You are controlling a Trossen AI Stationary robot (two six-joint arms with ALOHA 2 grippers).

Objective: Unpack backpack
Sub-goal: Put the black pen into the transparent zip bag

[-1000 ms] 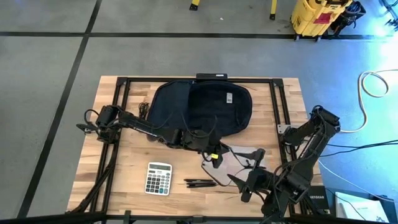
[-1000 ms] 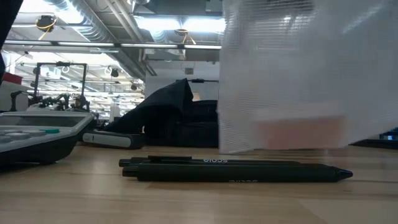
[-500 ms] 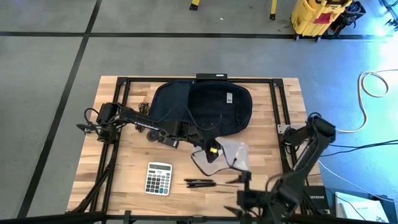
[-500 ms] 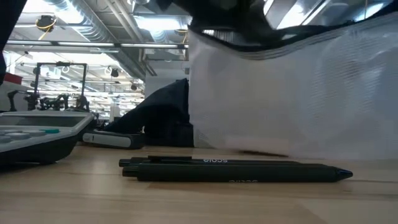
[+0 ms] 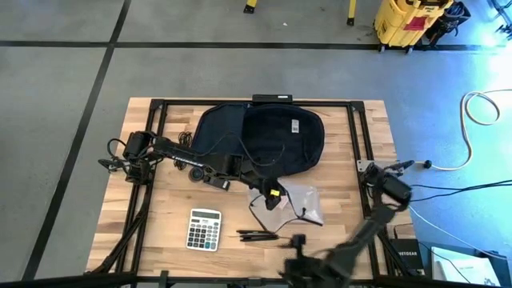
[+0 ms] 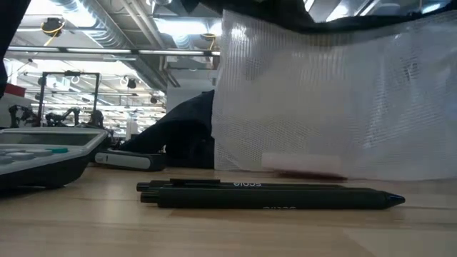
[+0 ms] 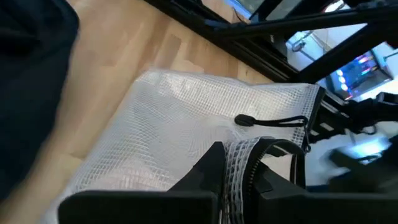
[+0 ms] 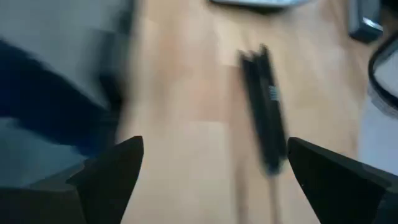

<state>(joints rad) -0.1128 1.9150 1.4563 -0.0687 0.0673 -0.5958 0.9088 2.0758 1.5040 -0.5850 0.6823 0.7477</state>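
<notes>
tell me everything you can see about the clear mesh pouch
The clear mesh pouch is a soft, see-through bag of white gridded plastic with a dark edge band and a dark zipper pull cord. It is held up at one edge by the left gripper, whose fingers are shut on the mesh, with its lower part down on the wooden table. It sits just in front of the backpack and behind the black pens. Something pale pink shows faintly inside in the low view.
</notes>
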